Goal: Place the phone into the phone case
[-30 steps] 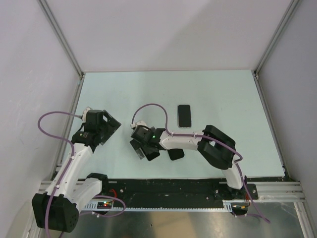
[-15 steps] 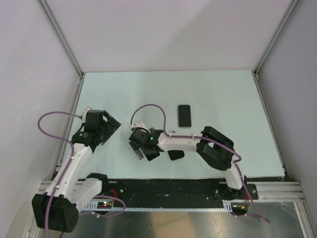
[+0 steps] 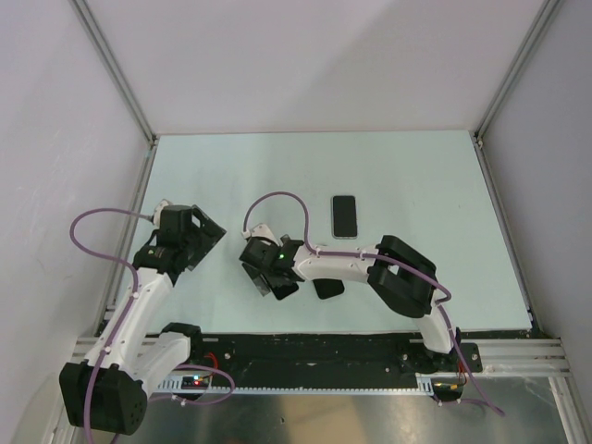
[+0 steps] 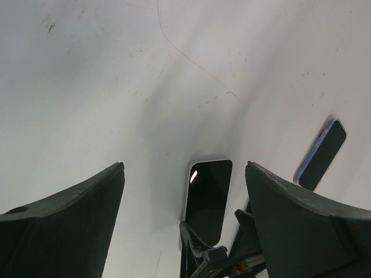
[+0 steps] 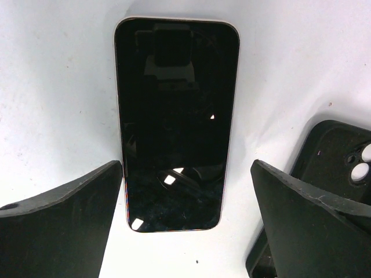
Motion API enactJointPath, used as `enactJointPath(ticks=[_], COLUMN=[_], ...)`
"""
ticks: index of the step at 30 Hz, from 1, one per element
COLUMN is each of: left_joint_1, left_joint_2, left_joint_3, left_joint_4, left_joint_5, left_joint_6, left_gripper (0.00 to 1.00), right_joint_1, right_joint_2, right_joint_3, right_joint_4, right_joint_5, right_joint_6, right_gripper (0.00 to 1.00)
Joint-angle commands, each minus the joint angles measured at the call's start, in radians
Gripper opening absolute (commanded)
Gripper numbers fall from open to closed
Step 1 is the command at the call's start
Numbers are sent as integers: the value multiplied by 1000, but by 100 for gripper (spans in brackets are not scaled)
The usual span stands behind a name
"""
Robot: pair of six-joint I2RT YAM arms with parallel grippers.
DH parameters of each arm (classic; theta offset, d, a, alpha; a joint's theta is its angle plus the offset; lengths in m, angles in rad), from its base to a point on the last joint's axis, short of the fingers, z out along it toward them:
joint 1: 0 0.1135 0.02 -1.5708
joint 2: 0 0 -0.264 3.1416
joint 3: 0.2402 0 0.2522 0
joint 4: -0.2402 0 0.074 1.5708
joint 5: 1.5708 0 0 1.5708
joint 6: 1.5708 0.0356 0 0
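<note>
1. Beside the phone case (image 5: pixel 330 156), on its left as the right wrist camera sees it, lies the phone (image 5: pixel 177 124). It is flat on the pale surface (image 5: pixel 58 87), dark screen up, with a strip of bare surface between the two.
2. Long axis of the phone: straight up the wrist picture, away from the tool, so that its two long edges face the two fingers (image 5: pixel 69 220). The visible edge of the case slants against it.
3. Right tool (image 5: pixel 186 163): fingers spread wide, gripping nothing. They flank the phone's near end, next to the case. Whether they touch the surface cannot be told.
4. Left tool (image 4: pixel 184 165): spread and empty too. In the top view it stands well apart from the case, with the right tool between. The right arm is judged the nearer.
5. Container: the case, only partly in view, holds nothing where it shows. Pale surface appears through its camera cut-outs (image 5: pixel 363 153).
6. Farther out from the case, the top view shows a phone-shaped slab (image 3: pixel 344 215). It is not the phone of item 1.
7. Judgement: the coming move is a descent and a closing across the phone's short width. So thin a body offers little edge, and a finger may shove it toward the case.
</note>
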Motion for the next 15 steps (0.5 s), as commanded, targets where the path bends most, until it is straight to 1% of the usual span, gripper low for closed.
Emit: enactJointPath(ticks=[1, 15], left_joint_1=[7, 8], left_joint_2=[-15, -25], left_joint_3=[23, 12], left_joint_4=[8, 7], left_joint_5=[17, 14], left_joint_6=[24, 21], left_gripper=[89, 89], right_joint_1=[4, -7], right_joint_2=[5, 4], right_joint_3=[39, -4], right_joint_4=[-17, 37], right_joint_5=[37, -60], right_joint_6=[-5, 11], right_gripper=[99, 99])
